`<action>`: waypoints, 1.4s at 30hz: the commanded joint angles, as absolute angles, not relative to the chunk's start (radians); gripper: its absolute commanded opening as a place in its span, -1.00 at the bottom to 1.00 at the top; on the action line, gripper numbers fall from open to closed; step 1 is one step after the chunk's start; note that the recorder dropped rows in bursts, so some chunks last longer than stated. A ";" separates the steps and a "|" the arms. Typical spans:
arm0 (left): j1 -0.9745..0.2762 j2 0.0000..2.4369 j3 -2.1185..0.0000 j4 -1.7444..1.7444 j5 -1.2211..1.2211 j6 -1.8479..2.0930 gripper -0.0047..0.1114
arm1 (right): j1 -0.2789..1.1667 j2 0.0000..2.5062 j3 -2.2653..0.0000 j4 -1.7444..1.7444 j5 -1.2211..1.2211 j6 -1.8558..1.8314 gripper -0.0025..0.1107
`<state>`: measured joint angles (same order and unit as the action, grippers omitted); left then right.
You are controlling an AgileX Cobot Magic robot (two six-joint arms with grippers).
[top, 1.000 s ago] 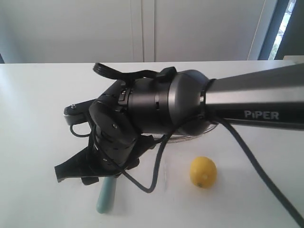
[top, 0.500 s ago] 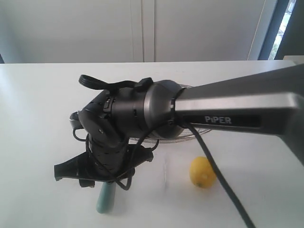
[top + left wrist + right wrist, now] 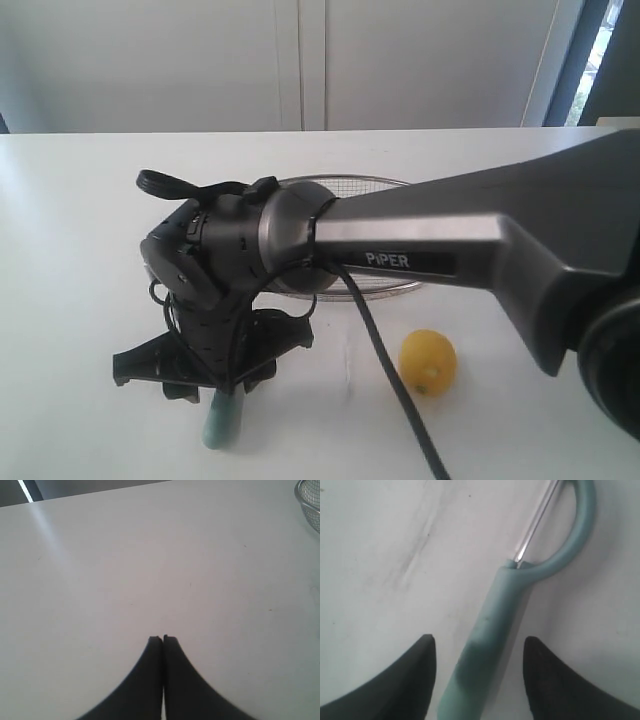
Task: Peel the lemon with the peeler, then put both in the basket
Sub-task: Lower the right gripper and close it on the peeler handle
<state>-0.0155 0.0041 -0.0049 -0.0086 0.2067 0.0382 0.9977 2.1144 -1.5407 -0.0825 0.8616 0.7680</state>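
Right jaws: spread wide, pointing down at the table (image 3: 70,230). In my right wrist view one fingertip (image 3: 412,680) stands on each side of the peeler's handle with a gap on both sides. Nothing gripped.
Left jaws: pressed together, tips meeting, holding nothing. Bare table (image 3: 150,555) beneath them.
Peeler (image 3: 492,625): flat on the table, teal handle running between my right fingertips, curved head and metal blade beyond them. In the exterior view only the handle end (image 3: 222,425) shows, lower left of centre, below my right wrist.
Lemon (image 3: 428,362): on the table, lower right of centre, well apart from the peeler. Untouched.
Basket (image 3: 372,182): centre of the exterior frame, behind my right arm, mostly hidden by it. A bit of its mesh rim (image 3: 310,502) shows in my left wrist view.
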 commanded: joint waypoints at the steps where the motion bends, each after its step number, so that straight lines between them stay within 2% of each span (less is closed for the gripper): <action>1: -0.023 0.000 0.000 -0.013 0.202 0.034 -0.92 | 0.994 2.121 -1.546 -0.086 0.876 0.790 -0.07; 35: -0.023 0.000 0.000 -0.013 0.202 0.034 -0.92 | 0.994 2.156 -1.546 -0.089 0.870 0.793 -0.14; 42: -0.023 0.000 0.000 -0.013 0.202 0.034 -0.92 | 0.994 2.156 -1.546 -0.087 0.873 0.809 -0.44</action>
